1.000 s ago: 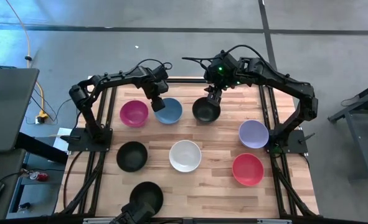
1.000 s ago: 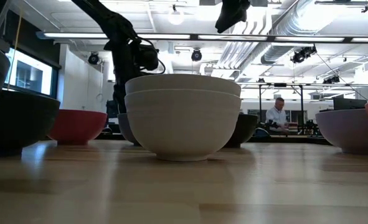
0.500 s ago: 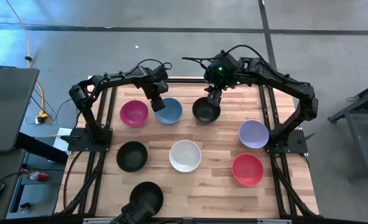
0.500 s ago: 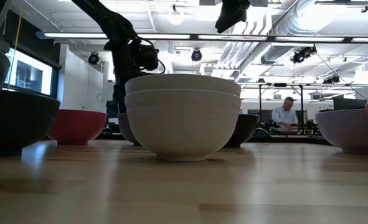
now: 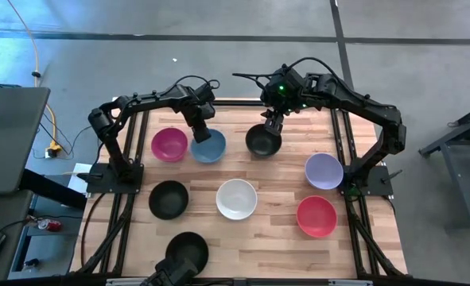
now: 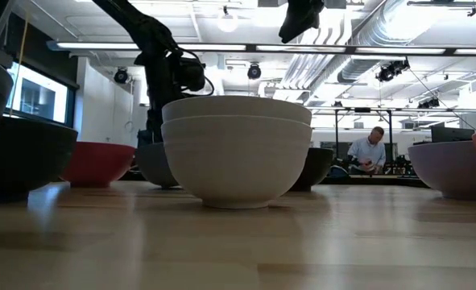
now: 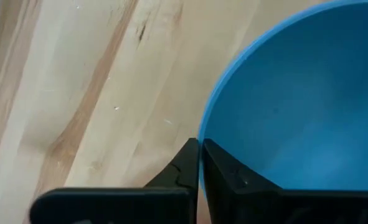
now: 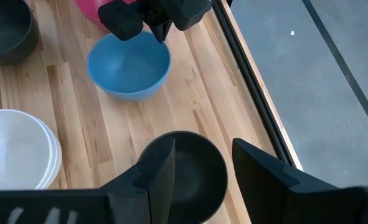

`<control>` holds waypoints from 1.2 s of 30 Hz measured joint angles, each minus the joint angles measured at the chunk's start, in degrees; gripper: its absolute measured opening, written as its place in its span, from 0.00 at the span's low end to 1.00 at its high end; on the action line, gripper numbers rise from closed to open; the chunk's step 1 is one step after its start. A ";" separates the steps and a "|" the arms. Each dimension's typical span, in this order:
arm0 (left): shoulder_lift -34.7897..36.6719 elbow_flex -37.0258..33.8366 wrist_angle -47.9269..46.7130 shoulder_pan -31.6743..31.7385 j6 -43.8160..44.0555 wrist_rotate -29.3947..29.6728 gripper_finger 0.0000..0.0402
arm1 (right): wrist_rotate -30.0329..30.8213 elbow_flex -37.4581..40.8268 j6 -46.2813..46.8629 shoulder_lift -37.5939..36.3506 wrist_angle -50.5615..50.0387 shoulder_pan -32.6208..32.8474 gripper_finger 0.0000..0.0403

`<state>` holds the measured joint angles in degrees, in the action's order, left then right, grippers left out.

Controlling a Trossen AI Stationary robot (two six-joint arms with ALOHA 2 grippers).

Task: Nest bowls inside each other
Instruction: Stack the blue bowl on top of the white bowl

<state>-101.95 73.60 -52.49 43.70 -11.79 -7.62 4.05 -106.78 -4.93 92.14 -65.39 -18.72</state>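
Wooden table [image 5: 274, 175] carried eight visible bowl positions in the high view: magenta bowl [image 5: 169, 144] and blue bowl [image 5: 208, 146] side by side at upper left of centre, black bowl [image 5: 263, 141] at upper centre, lavender bowl [image 5: 324, 170] at right, red bowl [image 5: 316, 215] at lower right, white bowls [image 5: 236, 199] at centre, shown stacked two deep in the low view, a second black bowl [image 5: 168, 199] at left, a third black bowl [image 5: 187, 249] at the bottom edge. A person [image 6: 371, 151] sat far behind the table in the low view. Compared with a second earlier, the blue bowl lay shifted left, closer to the magenta one. Left gripper [image 5: 200, 135] was clamped on the blue bowl's left rim, one finger inside and one outside. Right gripper [image 5: 271, 121] hung over the upper-centre black bowl's rim, fingers partly open, holding nothing.
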 joint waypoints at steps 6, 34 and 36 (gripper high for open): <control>0.00 0.00 1.22 0.00 -0.39 0.15 0.00 | 0.00 0.00 -0.02 0.00 0.00 0.00 0.38; 0.04 24.76 -16.37 -10.47 -2.34 -1.31 0.00 | 6.54 0.02 -3.99 0.00 -7.95 -9.68 0.38; 0.04 24.77 -16.93 -11.78 -2.28 -1.80 0.00 | 7.22 0.02 -4.07 0.00 -8.21 -10.83 0.38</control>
<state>-101.91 98.37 -69.42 31.92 -14.08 -9.42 11.27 -106.76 -8.99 92.14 -73.59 -29.56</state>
